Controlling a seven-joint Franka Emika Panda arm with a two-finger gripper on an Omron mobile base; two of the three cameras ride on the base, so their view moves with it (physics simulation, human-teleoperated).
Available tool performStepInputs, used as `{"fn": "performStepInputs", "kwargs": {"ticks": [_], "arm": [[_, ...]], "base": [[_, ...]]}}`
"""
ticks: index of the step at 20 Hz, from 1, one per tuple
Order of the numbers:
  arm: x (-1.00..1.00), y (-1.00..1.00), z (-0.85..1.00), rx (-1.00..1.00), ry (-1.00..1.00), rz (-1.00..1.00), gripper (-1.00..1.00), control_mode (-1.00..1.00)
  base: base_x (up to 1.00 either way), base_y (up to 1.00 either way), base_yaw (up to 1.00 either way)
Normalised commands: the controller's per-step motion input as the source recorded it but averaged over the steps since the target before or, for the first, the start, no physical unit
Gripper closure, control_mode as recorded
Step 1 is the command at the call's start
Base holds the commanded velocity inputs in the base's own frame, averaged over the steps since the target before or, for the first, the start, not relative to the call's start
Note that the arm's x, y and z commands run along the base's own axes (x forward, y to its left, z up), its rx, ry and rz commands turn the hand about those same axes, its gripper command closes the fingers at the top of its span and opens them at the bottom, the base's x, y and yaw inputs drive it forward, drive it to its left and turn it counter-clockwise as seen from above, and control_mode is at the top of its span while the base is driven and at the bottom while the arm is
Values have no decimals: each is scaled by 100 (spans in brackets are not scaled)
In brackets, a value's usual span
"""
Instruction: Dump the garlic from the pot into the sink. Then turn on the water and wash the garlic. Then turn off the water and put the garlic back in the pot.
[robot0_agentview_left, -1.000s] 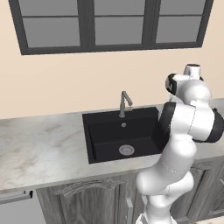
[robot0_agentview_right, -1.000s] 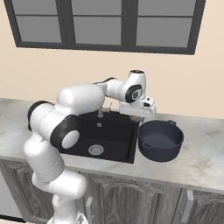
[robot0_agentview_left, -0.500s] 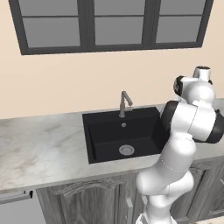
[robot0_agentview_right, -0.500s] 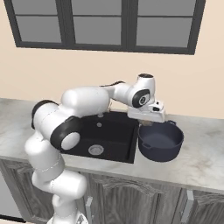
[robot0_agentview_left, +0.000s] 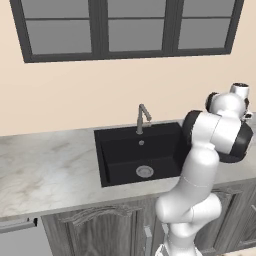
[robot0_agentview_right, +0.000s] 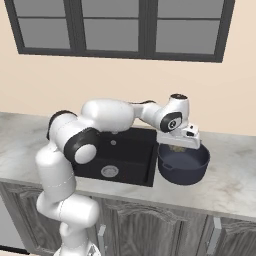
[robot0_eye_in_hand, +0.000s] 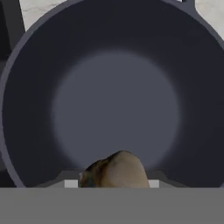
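Hovering claw (robot0_agentview_right: 179, 148) with garlic (robot0_eye_in_hand: 114, 171) over the bare pot (robot0_agentview_right: 183, 163)

The left base view looks from behind the arm's left side, forward and down across the worktop (robot0_agentview_left: 45, 170) onto the sink (robot0_agentview_left: 140, 152), with the faucet (robot0_agentview_left: 142, 119) and window (robot0_agentview_left: 125, 27) beyond it. The right base view faces the same sink (robot0_agentview_right: 125, 152) from behind the arm's right side, so both share basin, wall and window. The hand view sits close above the pot (robot0_eye_in_hand: 116, 78), just right of the sink, looking straight down into it, the garlic (robot0_eye_in_hand: 116, 170) at its bottom edge.
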Motion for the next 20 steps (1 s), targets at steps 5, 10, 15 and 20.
{"fn": "performStepInputs", "kwargs": {"ticks": [5, 10, 15, 20], "arm": [[0, -18, -29, 0, 0, 0, 100, -100], [0, -2, -28, 0, 0, 0, 100, -100], [0, 0, -27, 0, 0, 0, 100, -100], [0, 0, -22, 0, 0, 0, 100, -100]], "base": [[0, 0, 0], [0, 0, 0], [0, 0, 0], [0, 0, 0]]}}
